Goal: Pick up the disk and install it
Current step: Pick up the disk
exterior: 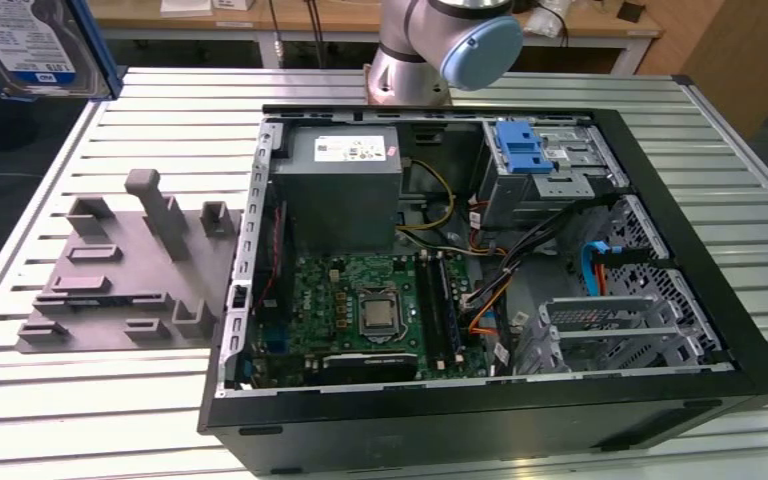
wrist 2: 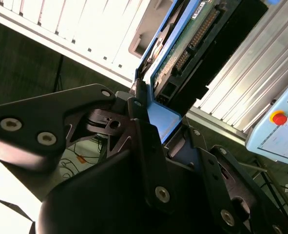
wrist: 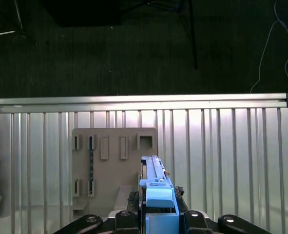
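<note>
**DISK HELD ALOFT, CLEAR OF CASE**

Exterior view, from its left: the disk [exterior: 21,45] hangs at the upper corner with its label towards the camera. It is above the grey fixture [exterior: 117,270] and well apart from the open case [exterior: 491,425] and its cage [exterior: 624,320].

The claw [wrist: 156,219] is clenched on the disk's blue frame, as both wrist views show. In the first wrist view the disk stands edge-on, its long axis running straight out from the claw over the fixture. The second wrist view shows its circuit-board face.

Judgement: carrying is the step in hand. Keep the grip square on the frame, travel steadily, and stay high enough to clear the case wall.
</note>
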Robot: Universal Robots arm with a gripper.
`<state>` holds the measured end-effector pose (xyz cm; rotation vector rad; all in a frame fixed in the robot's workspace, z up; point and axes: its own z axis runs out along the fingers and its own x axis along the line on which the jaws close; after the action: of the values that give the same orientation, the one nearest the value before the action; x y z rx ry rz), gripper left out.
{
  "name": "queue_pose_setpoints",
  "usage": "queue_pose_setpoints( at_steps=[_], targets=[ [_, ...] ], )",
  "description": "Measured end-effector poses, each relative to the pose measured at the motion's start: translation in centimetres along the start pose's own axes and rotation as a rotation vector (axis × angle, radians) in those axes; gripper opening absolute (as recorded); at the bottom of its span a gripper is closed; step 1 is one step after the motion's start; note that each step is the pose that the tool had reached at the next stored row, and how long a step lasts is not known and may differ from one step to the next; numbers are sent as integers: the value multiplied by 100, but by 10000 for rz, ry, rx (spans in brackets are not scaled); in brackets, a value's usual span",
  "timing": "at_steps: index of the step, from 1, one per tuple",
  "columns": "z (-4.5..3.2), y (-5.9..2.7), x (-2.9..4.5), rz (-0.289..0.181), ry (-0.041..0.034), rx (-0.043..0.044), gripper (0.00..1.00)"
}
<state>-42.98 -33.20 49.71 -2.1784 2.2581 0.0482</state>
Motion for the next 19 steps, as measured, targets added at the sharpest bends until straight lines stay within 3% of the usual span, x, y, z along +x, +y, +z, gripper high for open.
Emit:
queue_pose_setpoints(
  at_steps=[19],
  targets=[
    [-1,-67,-2,0,0,1,36]
  ],
)
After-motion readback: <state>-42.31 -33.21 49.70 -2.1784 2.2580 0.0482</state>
